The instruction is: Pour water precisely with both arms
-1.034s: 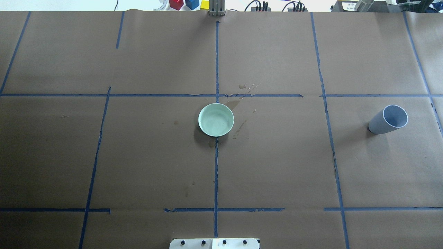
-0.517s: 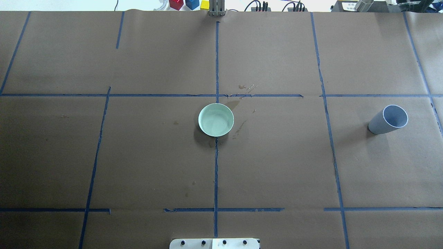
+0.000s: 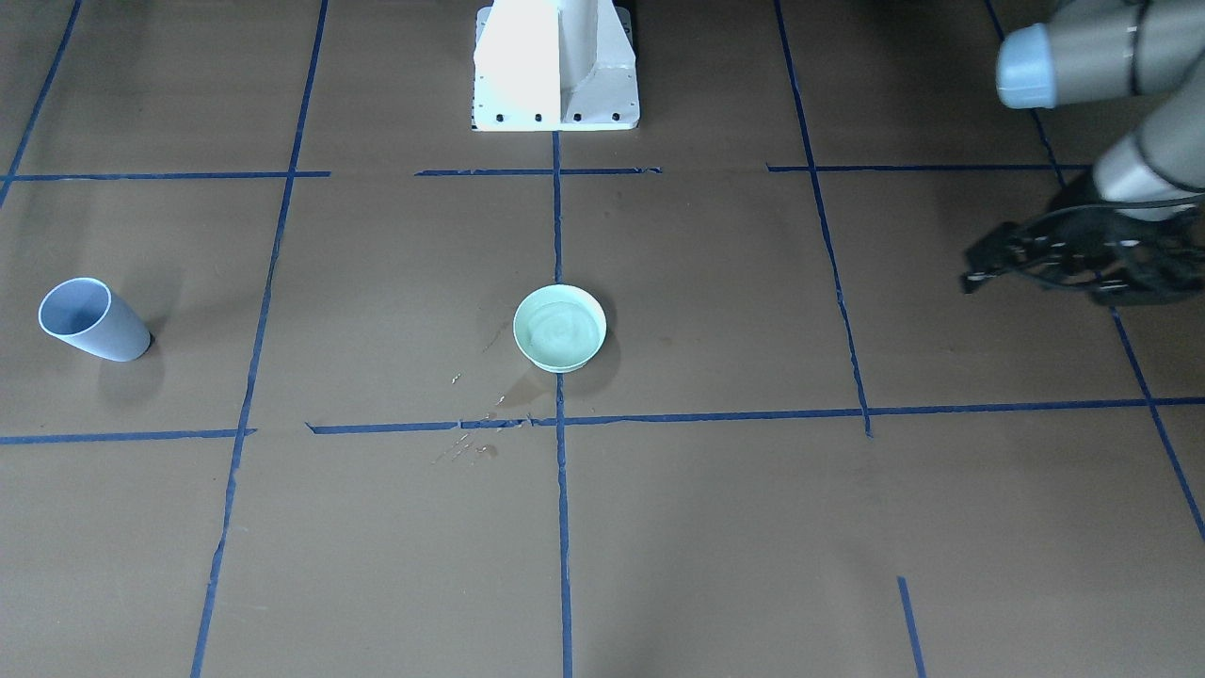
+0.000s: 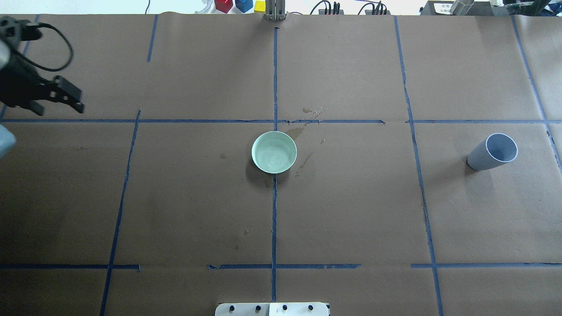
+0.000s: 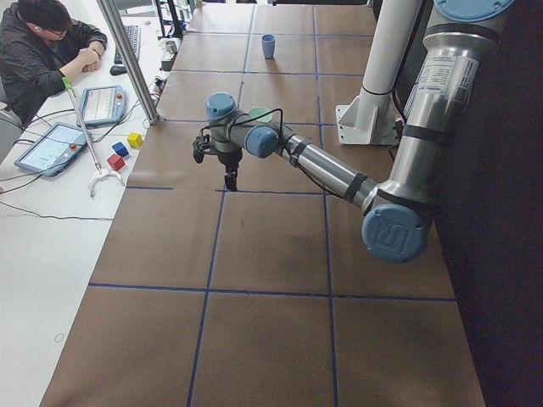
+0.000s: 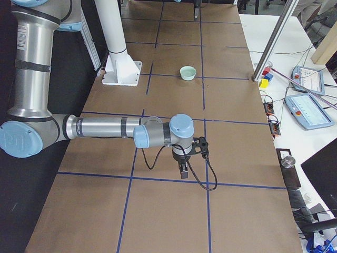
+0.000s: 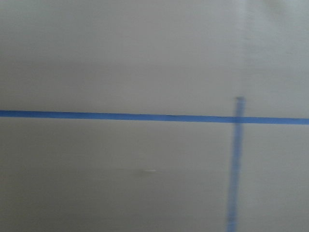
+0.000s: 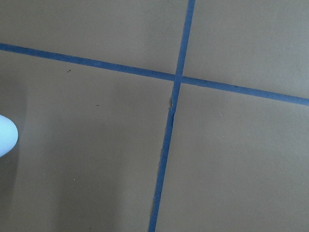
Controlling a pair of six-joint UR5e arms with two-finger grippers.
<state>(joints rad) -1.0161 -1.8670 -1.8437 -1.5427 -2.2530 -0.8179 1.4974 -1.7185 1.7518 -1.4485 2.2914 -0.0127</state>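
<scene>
A mint-green bowl (image 4: 274,152) (image 3: 560,327) stands at the table's centre with a little clear water (image 4: 273,156) rippling in it. A grey-blue cup (image 4: 491,152) (image 3: 89,320) stands far to the right, and I cannot see what it holds. My left gripper (image 4: 59,107) (image 3: 984,271) hangs over the far left of the table, points down, looks open and is empty. My right gripper (image 6: 182,171) shows only in the exterior right view, low over the table's right end, and is open and empty. Both wrist views show brown paper and blue tape, and the right one also a pale rounded object at its left edge.
Wet spill marks (image 4: 303,131) lie on the brown paper beside the bowl. The white pedestal (image 3: 555,66) stands at the near edge. Coloured blocks (image 4: 224,5) and a metal post (image 4: 274,11) are at the far edge. An operator (image 5: 42,51) sits beyond it.
My left arm and gripper have come into the overhead view at its left edge, where no arm showed before. The bowl and the cup have not moved.
</scene>
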